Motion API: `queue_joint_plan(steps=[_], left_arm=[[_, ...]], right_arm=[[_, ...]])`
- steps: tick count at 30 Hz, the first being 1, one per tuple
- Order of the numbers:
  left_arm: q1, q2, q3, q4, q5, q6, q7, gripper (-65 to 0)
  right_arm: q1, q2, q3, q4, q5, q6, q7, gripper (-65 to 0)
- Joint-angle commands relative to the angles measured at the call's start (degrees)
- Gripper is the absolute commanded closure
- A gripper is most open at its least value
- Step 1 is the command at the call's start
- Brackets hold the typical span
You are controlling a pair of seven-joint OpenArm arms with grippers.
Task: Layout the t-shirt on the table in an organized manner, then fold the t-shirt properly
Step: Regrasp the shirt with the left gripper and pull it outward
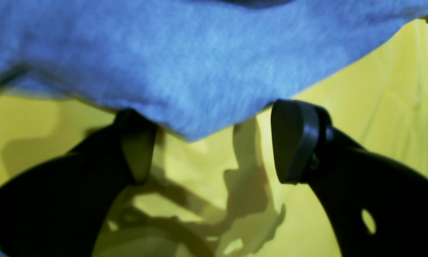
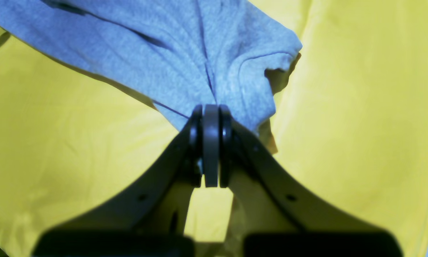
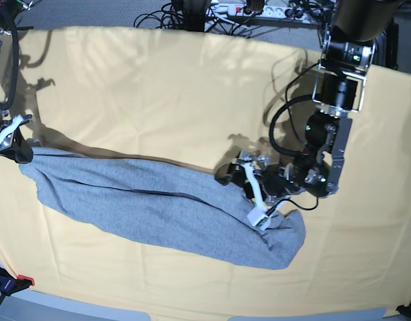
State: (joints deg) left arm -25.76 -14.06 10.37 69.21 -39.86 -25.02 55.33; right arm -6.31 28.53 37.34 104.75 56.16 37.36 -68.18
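The t-shirt point(image 3: 158, 204), stretched as a bunched band from nine toward five o'clock on the table point(image 3: 158, 87), is pinched by the closed right gripper point(image 2: 211, 117) while the left gripper point(image 1: 214, 142) gapes empty, so flattening and folding remain undone.

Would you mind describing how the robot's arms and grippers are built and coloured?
Both are mostly black. The left gripper has broad curved fingers with rounded oval pads and a cut-out hole in one finger. The right gripper has similar curved fingers with flat-edged pads. In the base view, the left arm shows black segments, a looping black cable, white parts near the gripper and small green lights.
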Motion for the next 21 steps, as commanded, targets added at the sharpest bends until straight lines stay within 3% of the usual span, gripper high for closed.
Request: queue_joint_plan(steps=[1,5,6,7,9,10,12,15,18,21], left_arm=[[-1.53,1.14,-0.31,0.79,0.83,-0.24,-0.74,-49.4],[-1.55,3.8,-0.31,0.79,7.82,-0.2,-4.42,-47.4],[-1.55,4.0,-0.31,0.79,8.61,-0.17,-4.81,-41.5],[-1.57,4.07,-0.31,0.79,9.2,-0.17,-4.79,-30.7],[-1.6,4.04,-0.33,0.79,9.64,-0.2,-4.24,-2.5],[-1.73,3.87,-0.33,0.79,9.6,-0.2,-3.8,0.0],[-2.86,3.23,-0.33,0.81,8.11,-0.24,-0.94,0.0],[-6.14,1.95,-0.44,1.95,1.22,-1.16,7.8,0.0],[-9.49,-0.81,-0.44,4.55,-7.43,-4.85,15.8,0.0],[-12.28,-4.96,-0.44,6.45,-16.26,-8.92,20.31,0.0]], right_arm=[[0.76,1.33,0.59,0.96,0.81,0.17,1.29,0.0],[0.76,1.33,0.59,0.96,0.81,0.2,1.31,0.0],[0.76,1.33,0.59,0.96,0.81,0.17,1.29,0.0],[0.76,1.33,0.59,0.96,0.81,0.17,1.29,0.0],[0.76,1.33,0.59,0.96,0.81,0.2,1.38,0.0],[0.79,1.33,0.59,0.96,0.81,0.2,1.57,0.0],[0.79,1.36,0.59,0.96,0.81,0.31,2.01,0.0],[0.79,1.33,0.59,0.96,0.79,1.75,2.19,0.0],[0.76,1.33,0.59,0.96,0.81,1.68,2.16,0.0],[0.79,1.36,0.59,0.96,0.79,1.68,2.16,0.0]])
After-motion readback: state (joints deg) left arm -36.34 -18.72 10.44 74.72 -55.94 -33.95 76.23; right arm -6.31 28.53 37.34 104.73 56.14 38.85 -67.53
